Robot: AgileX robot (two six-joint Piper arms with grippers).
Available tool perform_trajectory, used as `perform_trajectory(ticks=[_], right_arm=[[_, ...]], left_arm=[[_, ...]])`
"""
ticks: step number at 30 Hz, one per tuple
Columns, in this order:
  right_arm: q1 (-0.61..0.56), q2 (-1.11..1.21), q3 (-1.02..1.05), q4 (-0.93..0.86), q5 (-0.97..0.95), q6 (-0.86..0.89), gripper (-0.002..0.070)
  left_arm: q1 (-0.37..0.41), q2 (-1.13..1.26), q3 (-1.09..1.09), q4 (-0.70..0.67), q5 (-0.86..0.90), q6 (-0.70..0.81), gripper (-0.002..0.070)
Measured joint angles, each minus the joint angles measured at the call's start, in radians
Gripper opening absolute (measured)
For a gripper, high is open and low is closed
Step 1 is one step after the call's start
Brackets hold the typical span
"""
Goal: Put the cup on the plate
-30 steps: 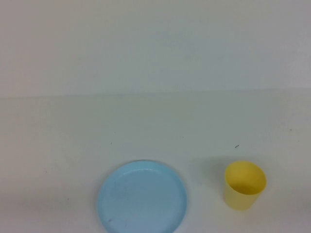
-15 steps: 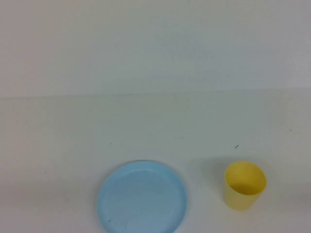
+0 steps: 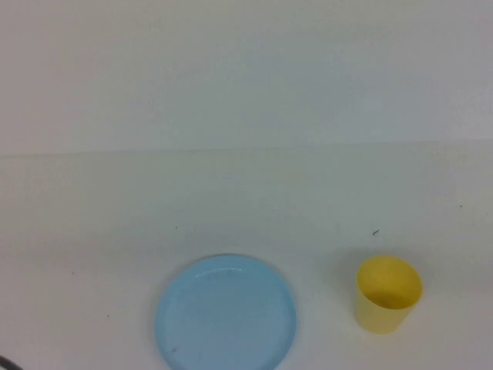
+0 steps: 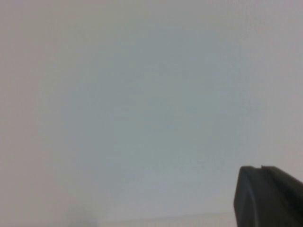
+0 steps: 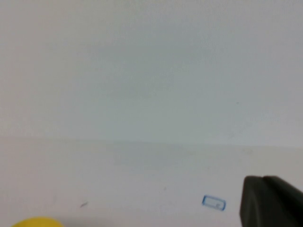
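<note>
The yellow cup (image 3: 388, 294) stands upright on the white table at the front right, empty. The light blue plate (image 3: 226, 314) lies flat to its left, with a gap between them, and nothing is on it. Neither gripper shows in the high view. My left gripper (image 4: 269, 197) shows only as a dark part at the edge of the left wrist view, facing bare white surface. My right gripper (image 5: 270, 201) shows the same way in the right wrist view, where the cup's rim (image 5: 37, 222) peeks in at the edge, off to one side.
The white table (image 3: 246, 208) meets a white back wall. A small dark speck (image 3: 375, 232) lies behind the cup. A small blue rectangular mark (image 5: 214, 203) sits on the table near the right gripper. A thin dark line (image 3: 6, 362) shows at the front left corner.
A thin dark line has come into the front left corner of the high view. The cup and the plate have not moved.
</note>
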Motion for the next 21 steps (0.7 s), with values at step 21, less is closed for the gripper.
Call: perform_trajectory(ticks=[21], right_arm=[[0.041, 0.344, -0.2, 0.293, 0.314, -0.312, 0.0]], left_arm=[[0.0, 0.294, -0.177, -0.082, 0.251, 0.012, 0.0]])
